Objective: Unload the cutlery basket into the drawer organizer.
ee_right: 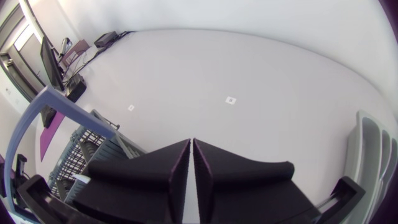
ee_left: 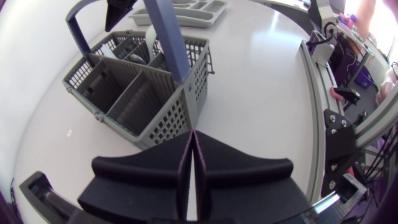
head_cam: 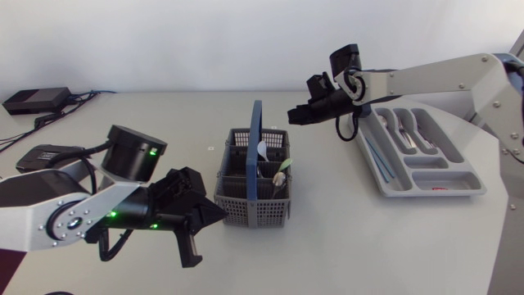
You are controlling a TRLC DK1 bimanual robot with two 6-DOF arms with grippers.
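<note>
1. Left pincer, fingers pressed together on nothing, sits just beside the cutlery basket on the bench.
2. Right pincer, likewise closed and empty, hangs between basket and drawer organizer.
3. Likely between picks: a spoon stands in the basket. The next move calls for opening and descending clear of the blue handle.
4. Organizer's small red label is unreadable.

- Right gripper: matte black, 2 broad wedge fingers pressed flat against each other.
- Table: pale surface stretching ahead of the gripper, with 2 small square marks on it.
- Cutlery basket: grey mesh, low beside 1 finger. Its contents are too hidden to tell.
- Blue handle: arches over the basket.
- Drawer organizer: grey, only its end compartments show. It lies beside the other finger, well apart from the basket.
</note>
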